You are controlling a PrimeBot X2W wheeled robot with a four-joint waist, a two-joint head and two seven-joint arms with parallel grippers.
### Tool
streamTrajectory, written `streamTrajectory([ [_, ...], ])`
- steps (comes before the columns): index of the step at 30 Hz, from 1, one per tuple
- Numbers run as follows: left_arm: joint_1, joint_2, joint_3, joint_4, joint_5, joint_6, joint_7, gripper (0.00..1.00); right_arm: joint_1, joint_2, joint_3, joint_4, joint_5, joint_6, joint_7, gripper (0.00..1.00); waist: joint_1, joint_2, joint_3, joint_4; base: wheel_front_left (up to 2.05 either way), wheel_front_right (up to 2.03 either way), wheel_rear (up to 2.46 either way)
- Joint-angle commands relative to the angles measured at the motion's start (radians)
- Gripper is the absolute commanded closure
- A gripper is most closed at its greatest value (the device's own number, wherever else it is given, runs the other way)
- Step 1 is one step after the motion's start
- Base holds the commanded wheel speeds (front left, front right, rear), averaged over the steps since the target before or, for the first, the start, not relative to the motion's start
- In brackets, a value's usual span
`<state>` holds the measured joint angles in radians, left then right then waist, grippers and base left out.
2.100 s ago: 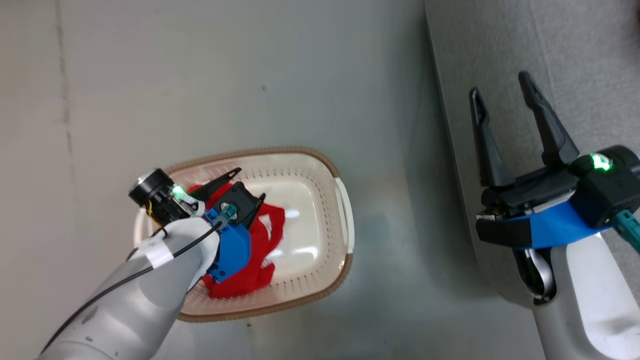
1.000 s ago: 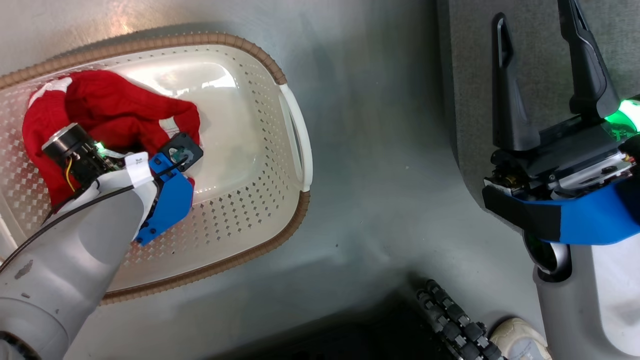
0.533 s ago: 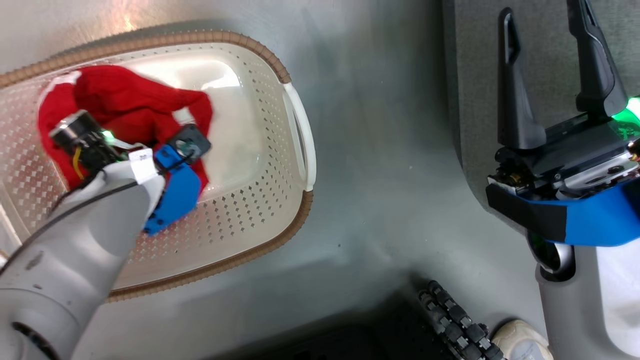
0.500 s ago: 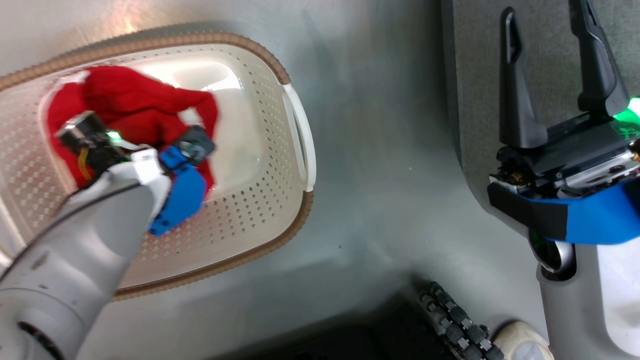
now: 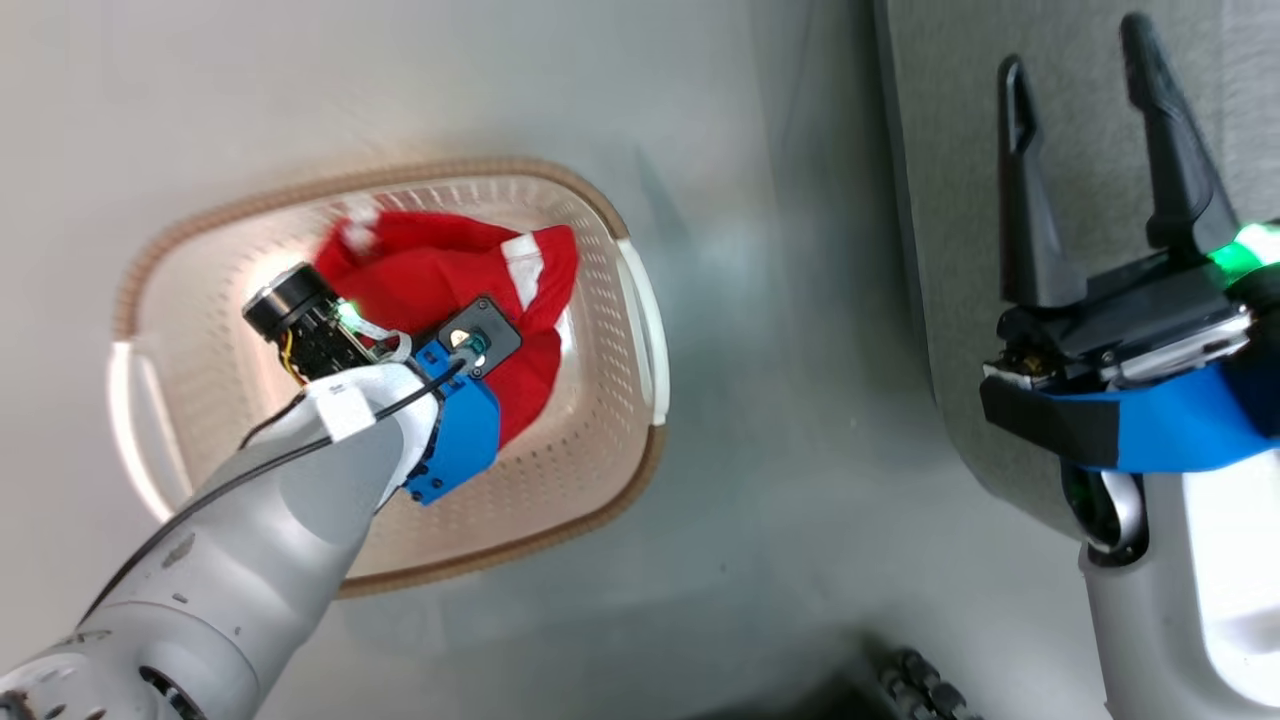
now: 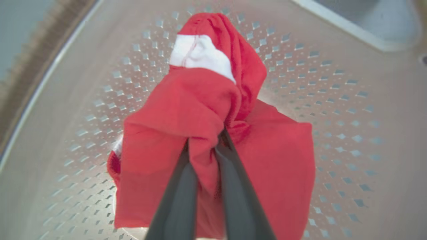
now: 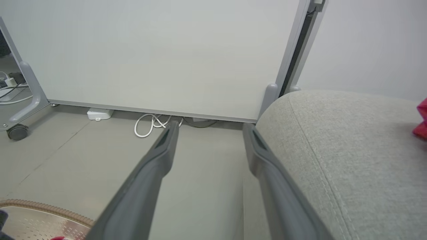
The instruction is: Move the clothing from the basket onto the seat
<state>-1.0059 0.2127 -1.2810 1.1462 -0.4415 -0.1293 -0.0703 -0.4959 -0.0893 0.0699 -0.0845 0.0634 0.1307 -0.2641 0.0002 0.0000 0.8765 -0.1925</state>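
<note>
No writing, number or brand mark can be read in any view. The white tag (image 5: 335, 414) wrapped round the cable on the forearm, left of centre in the head view, is too small and blurred to show any print. The clothing (image 6: 186, 110), at the centre of the left wrist view, presents red cloth and a plain white patch with a stitched seam toward the camera; any lettering on it is folded out of sight.
</note>
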Motion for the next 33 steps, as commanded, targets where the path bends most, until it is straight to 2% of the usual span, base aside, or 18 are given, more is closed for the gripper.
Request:
streamTrajectory([
  [1, 0.009, -0.008, 0.009, 0.009, -0.02, -0.001, -0.041, 1.0, 0.023, -0.006, -0.003, 0.012, 0.0, 0.0, 0.0, 0.0, -0.0002, 0.0, -0.087, 0.035, 0.0, 0.0, 0.0],
  [7, 0.044, -0.031, 0.073, 0.033, -0.11, -0.001, -0.166, 1.0, 0.069, -0.015, -0.013, 0.06, -0.001, 0.0, -0.001, 0.0, -0.0002, 0.0, -0.231, 0.064, 0.0, 0.0, 0.0],
  [13, 0.063, -0.024, 0.191, -0.023, -0.19, 0.015, -0.197, 1.0, 0.138, -0.02, -0.036, 0.103, 0.001, 0.0, 0.0, 0.0, -0.0002, 0.0, -0.371, 0.094, 0.0, 0.0, 0.0],
  [21, 0.153, 0.057, 0.363, -0.255, -0.151, 0.069, -0.196, 1.0, 0.231, -0.015, -0.04, 0.149, -0.004, 0.0, -0.001, 0.0, -0.0002, 0.0, -0.553, 0.116, 0.0, 0.0, 0.0],
  [24, 0.209, 0.079, 0.422, -0.333, -0.122, 0.075, -0.196, 1.0, 0.271, -0.012, -0.035, 0.161, -0.006, 0.0, -0.001, 0.0, -0.0002, 0.0, -0.622, 0.119, 0.0, 0.0, 0.0],
  [33, 0.353, 0.073, 0.582, -0.524, -0.077, 0.06, -0.196, 1.0, 0.38, -0.004, -0.034, 0.183, -0.01, 0.0, 0.0, 0.0, -0.0002, 0.0, -0.774, 0.135, 0.0, 0.0, 0.0],
])
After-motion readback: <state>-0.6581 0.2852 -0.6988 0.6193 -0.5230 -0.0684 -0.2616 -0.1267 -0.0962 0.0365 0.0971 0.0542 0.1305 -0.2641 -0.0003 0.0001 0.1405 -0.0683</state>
